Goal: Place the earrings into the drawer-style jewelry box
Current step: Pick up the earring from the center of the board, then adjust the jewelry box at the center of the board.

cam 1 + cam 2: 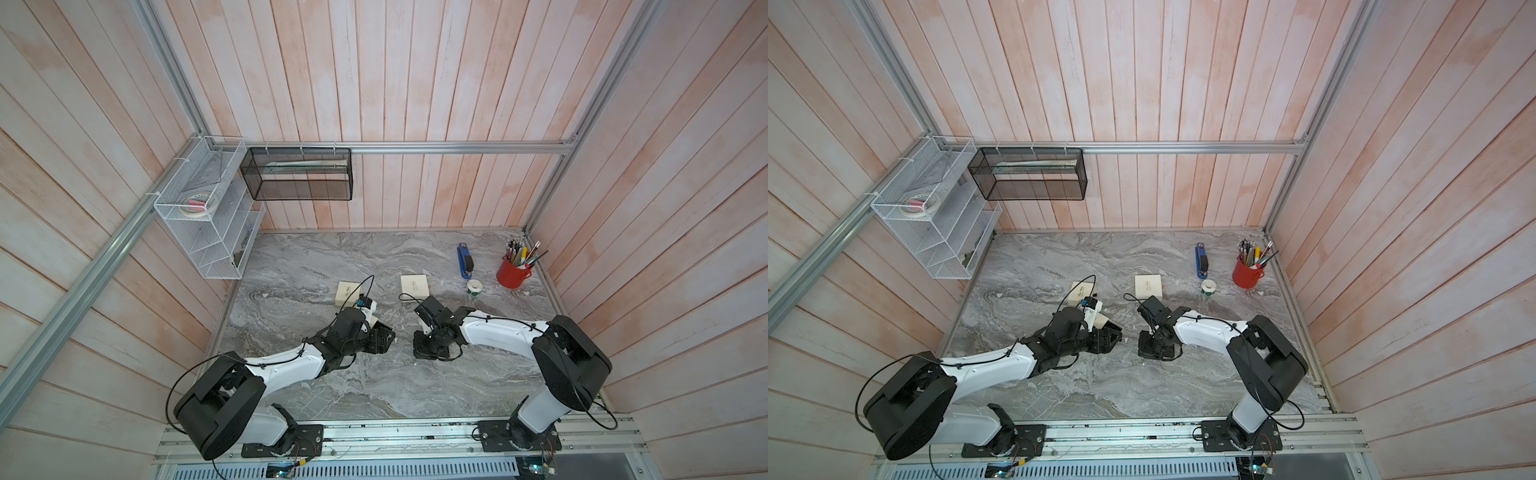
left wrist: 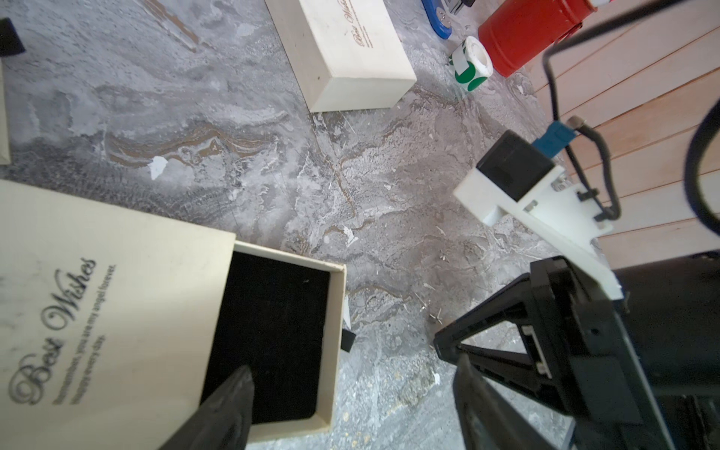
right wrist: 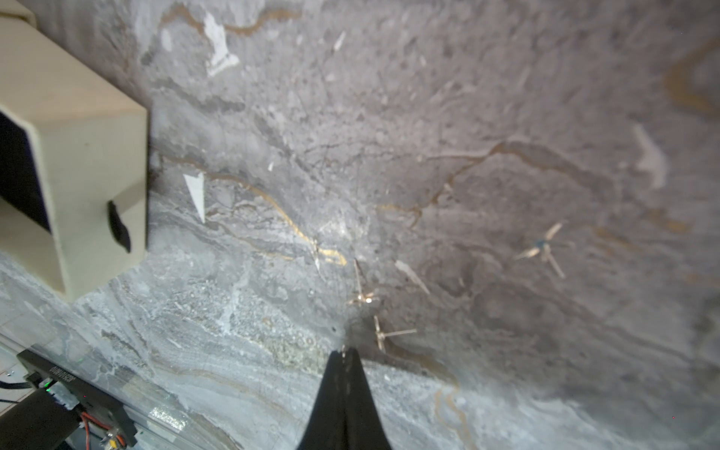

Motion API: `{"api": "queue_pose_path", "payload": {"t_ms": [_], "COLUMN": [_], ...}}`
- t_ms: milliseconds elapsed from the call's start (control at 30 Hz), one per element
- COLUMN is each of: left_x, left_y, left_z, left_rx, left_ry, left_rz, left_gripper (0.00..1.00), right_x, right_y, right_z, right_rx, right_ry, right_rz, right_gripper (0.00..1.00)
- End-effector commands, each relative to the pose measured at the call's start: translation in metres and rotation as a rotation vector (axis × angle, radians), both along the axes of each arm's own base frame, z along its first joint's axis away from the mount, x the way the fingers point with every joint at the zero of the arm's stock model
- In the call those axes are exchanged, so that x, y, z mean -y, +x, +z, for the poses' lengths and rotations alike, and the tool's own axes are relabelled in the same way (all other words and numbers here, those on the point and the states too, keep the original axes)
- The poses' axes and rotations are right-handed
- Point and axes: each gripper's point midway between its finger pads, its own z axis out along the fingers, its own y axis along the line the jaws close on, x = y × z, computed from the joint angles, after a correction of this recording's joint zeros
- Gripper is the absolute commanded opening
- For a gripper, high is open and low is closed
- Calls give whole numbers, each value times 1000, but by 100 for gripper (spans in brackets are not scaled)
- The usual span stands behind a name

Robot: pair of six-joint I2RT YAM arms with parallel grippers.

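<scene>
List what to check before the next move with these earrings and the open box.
1. The drawer of the jewelry box is pulled out: ok.
2. The right pincer is shut: ok.
3. Something held in it: cannot tell; only a tiny glint shows at its tips.
4. All earrings off the table: not ok; three lie on it.
5. The left pincer is open: ok.
6. Way into the drawer clear: not ok; a left finger shows over it.

The marble table (image 1: 374, 386) bears cream boxes (image 1: 413, 284), earrings (image 3: 541, 249), stapler (image 1: 465, 261), sticker roll (image 1: 473, 286) and red cup (image 1: 513, 272).
</scene>
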Motion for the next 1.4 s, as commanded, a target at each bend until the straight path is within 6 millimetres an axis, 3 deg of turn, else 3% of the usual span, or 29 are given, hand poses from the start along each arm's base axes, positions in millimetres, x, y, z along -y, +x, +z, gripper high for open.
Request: {"api": "queue_pose_path", "payload": {"t_ms": [0,133,333,767,1100,1233,1367], "left_x": [-7,-24,-61,-87,-63,-60,-43], "left_y": [9,22,48,84,63,52,39], "left_z": [11,19,13,-22,-20,-22,-20], "left_rx": [38,50,42,-88,-168,-202,-233], "left_ry": [-6,-7,79,229,112,88,25], "left_rz": [39,106,241,291,173,159,101], "left_gripper": [81,81,82,96,87,86,86], "right_x": [-2,-6,-16,-1,1,3,4], "right_y": [1,8,23,58,69,75,78], "right_z": [18,36,55,80,89,95,95], "right_rx": [29,78,125,263,273,277,241], "right_ry": [15,69,193,249,336,387,423], "right_rz": [-11,-24,-45,-116,-162,-206,-227], "right_gripper": [0,0,0,0,0,0,0]}}
